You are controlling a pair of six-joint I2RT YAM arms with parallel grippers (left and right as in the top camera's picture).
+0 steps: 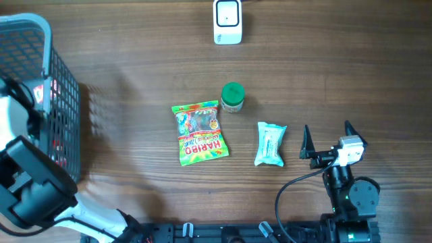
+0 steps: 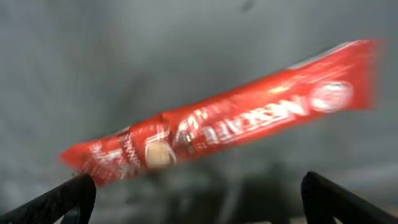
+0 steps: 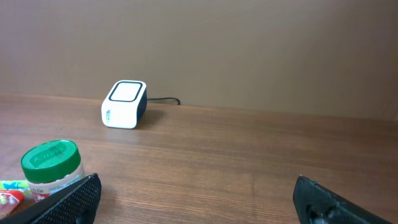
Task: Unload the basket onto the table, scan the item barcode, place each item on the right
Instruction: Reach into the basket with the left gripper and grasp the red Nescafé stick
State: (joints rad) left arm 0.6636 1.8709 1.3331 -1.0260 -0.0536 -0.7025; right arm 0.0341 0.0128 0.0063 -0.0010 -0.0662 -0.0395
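Red foil stick sachet (image 2: 217, 124): lies slantwise ahead of the left hand, touching neither finger, over blurred grey, apparently inside the basket.
Sachet handling: likely light, thin, limp and slippery; pinch across its middle, flat faces between the fingers.
Left hand (image 2: 196, 183): fingers spread wide, holding nothing.
Grey mesh basket (image 1: 40, 27): at the left edge of the wooden desk (image 1: 135, 67).
Gummy-sweets bag (image 1: 200, 132), green-lidded jar (image 1: 232, 96), white-blue packet (image 1: 271, 144): mid-desk, close together.
White box scanner (image 1: 227, 21): far edge, well apart.
Right hand (image 1: 327, 128): spread, empty, just right of the packet.
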